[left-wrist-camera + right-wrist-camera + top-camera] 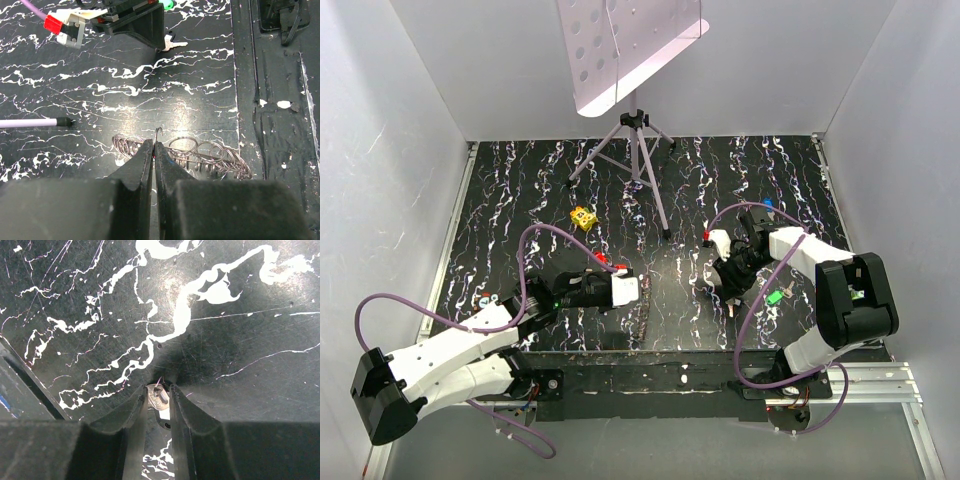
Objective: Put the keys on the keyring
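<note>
My left gripper (154, 146) is closed, its two fingers pressed together on a thin wire end of the keyring (210, 155). In the left wrist view the keyring reads as a row of overlapping silver wire loops hanging in the air from my left gripper. The loops spread to either side of the fingertips, more of them towards the table's plain dark strip at the near edge. A small hook of wire stands up just past the fingertips. My right gripper (159, 390) is closing down on the black-headed key (157, 396), with the silver metal between the two fingers right at the marbled surface. From the left wrist camera I see that key's blade and black head poking out beside the right gripper, low against the table. Overhead, the two grippers face each other across the middle of the table and stand apart, with the keyring on the left arm's side. A green key (775, 297) lies loose just to the right of the right gripper. The yellow block (583, 217) sits farther back on the left, near the feet of the tripod (638, 150).
</note>
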`<state>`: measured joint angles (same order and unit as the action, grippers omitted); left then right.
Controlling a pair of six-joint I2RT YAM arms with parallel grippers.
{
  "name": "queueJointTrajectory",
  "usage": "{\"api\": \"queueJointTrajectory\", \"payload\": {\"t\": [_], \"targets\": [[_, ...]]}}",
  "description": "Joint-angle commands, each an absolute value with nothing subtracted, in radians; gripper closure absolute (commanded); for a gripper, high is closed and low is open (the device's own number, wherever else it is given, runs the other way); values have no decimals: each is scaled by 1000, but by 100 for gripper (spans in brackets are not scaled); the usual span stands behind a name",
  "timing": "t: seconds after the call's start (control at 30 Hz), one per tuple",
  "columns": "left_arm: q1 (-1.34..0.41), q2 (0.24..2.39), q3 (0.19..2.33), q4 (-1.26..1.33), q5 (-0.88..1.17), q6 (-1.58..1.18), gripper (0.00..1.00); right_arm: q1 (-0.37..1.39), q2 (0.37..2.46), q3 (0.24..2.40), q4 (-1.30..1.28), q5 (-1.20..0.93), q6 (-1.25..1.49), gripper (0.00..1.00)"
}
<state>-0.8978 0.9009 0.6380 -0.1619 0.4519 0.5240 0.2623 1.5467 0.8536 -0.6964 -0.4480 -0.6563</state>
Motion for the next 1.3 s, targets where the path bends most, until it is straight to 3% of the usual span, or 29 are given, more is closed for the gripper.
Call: {"api": "queueJointTrajectory", "payload": {"t": [0.0, 0.23, 0.4, 0.67, 0.83, 1.03, 1.27], "targets": [[-899, 868, 660, -146, 448, 531, 100, 268, 1555, 853, -692, -448, -655, 70], [-897, 868, 660, -146, 448, 529, 100, 270, 1562, 856, -696, -446, -652, 78], [-897, 867, 660, -146, 448, 529, 100, 272, 1568, 864, -706, -445, -652, 99], [-899, 865, 657, -144, 449, 531, 100, 271, 1528, 900, -752, -505, -666, 99], [-899, 862, 652, -124, 448, 523, 100, 273, 1392, 946, -810, -609, -767, 99], [-893, 853, 626, -17, 437, 470, 100, 278, 1293, 1199, -1104, -817, -1015, 99], [-891, 867, 693, -6, 390, 429, 100, 333, 1414, 1555, -1555, -939, -1253, 99]]}}
